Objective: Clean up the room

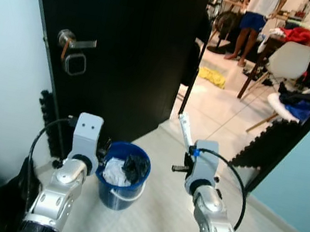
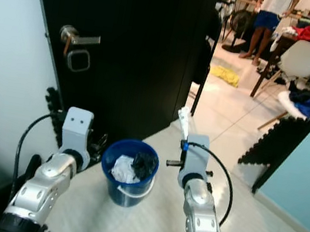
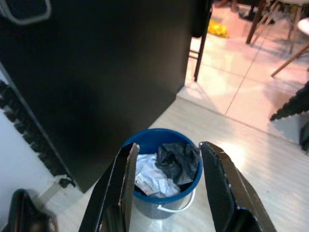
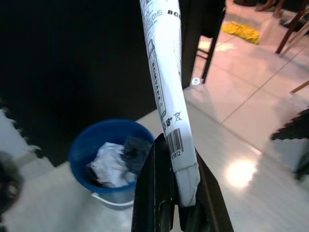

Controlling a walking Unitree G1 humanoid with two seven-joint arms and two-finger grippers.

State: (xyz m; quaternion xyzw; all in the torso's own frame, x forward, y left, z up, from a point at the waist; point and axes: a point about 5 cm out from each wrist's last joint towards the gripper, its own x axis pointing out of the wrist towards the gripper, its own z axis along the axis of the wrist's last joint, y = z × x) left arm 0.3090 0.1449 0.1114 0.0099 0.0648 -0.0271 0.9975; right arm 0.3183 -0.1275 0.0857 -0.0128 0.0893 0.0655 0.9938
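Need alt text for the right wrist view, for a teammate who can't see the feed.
The right gripper is shut on the bottom end of a flattened white printed package that sticks up past its black fingers. Beyond it, a blue bucket holding crumpled white and dark trash stands on the pale floor by a black door.

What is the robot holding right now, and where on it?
The right gripper pinches a white printed tube by its crimped bottom end. The left gripper holds nothing.

Two silver jointed arms, looped black cables, pale boxy wrists (two dark dots on the left one), black-fingered left gripper (image 3: pixel 166 186).
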